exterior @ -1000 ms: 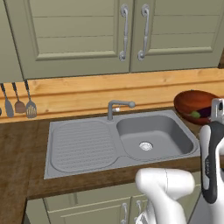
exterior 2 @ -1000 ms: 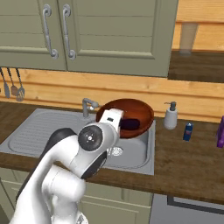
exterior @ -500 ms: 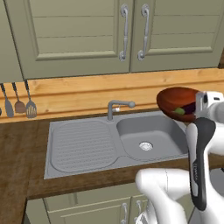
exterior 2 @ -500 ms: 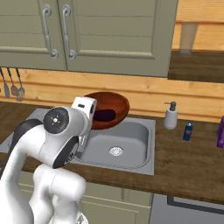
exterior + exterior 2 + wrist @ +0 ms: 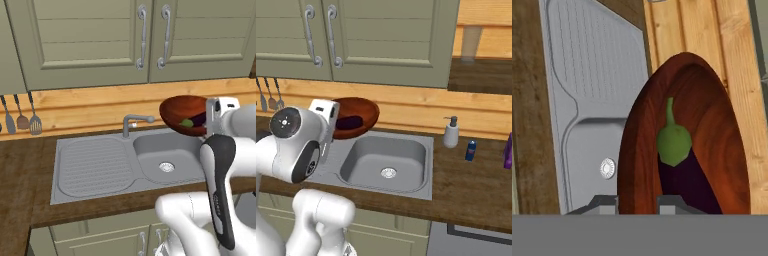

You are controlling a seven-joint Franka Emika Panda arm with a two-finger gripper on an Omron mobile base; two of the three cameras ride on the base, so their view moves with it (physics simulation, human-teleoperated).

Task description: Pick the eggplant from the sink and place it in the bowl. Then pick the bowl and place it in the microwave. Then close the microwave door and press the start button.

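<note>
One small dark purple eggplant point(image 5: 684, 170) with a green stem end lies inside the glossy reddish-brown shallow bowl point(image 5: 722, 135), just above the end effector point(image 5: 638, 202) at 12 o'clock in the hand view. Both fingers are narrowly apart, clamped on the bowl's near rim, carrying it tilted above the grey metal sink point(image 5: 100, 167). No writing is legible.

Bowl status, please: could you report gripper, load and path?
Gripper shut on bowl rim. Eggplant inside, bowl above sink. Nothing blocking in view.
</note>
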